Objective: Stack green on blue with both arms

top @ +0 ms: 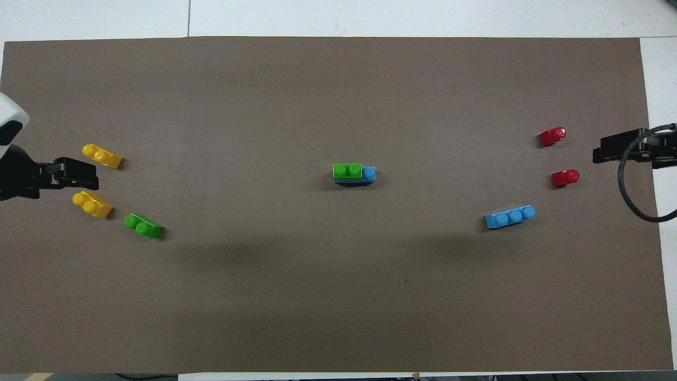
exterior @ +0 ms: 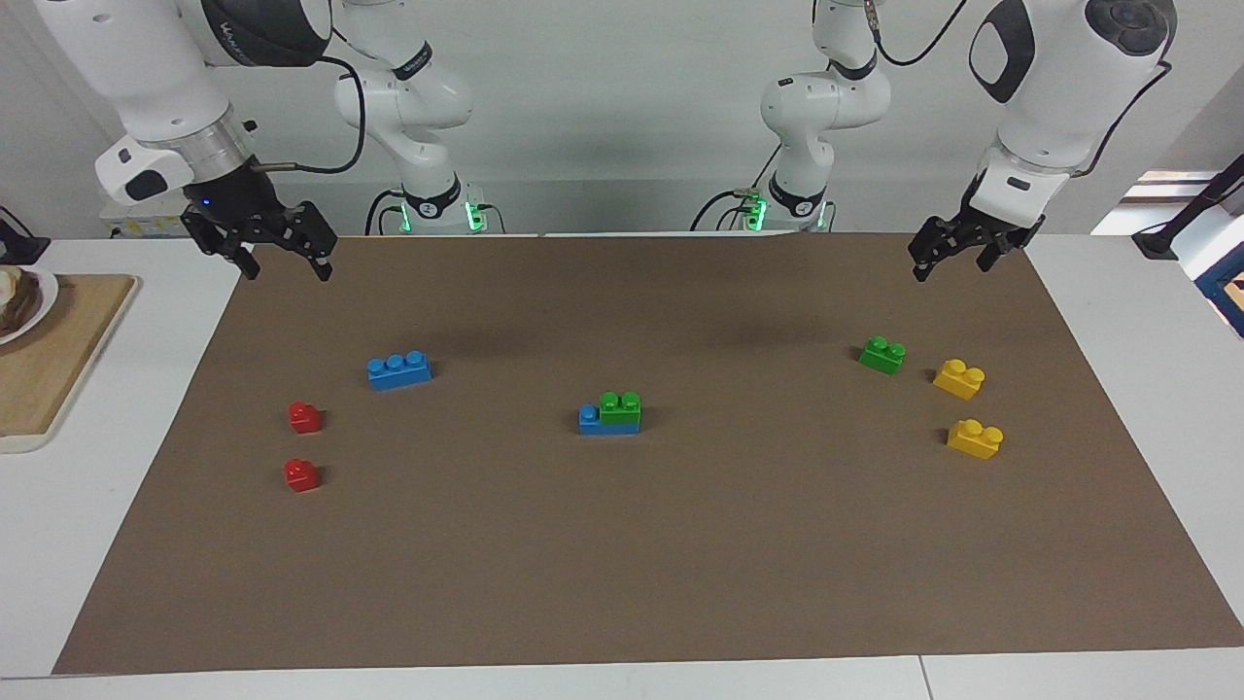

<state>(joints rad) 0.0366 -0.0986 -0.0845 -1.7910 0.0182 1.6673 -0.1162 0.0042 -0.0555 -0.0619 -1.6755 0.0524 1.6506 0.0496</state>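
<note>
In the middle of the brown mat [exterior: 622,564] a green brick [exterior: 620,405] [top: 347,170] sits on a blue brick [exterior: 588,421] [top: 369,172], leaving one blue stud bare. A second green brick [exterior: 882,355] [top: 143,226] lies loose toward the left arm's end. A second blue brick [exterior: 399,369] [top: 511,217] lies loose toward the right arm's end. My left gripper [exterior: 950,267] [top: 79,173] hangs open and empty over the mat's edge at its own end. My right gripper [exterior: 286,267] [top: 600,154] hangs open and empty over the edge at the right arm's end.
Two yellow bricks [exterior: 959,378] [exterior: 975,437] lie beside the loose green one. Two small red bricks [exterior: 305,417] [exterior: 301,474] lie farther from the robots than the loose blue one. A wooden board [exterior: 49,350] with a plate sits off the mat at the right arm's end.
</note>
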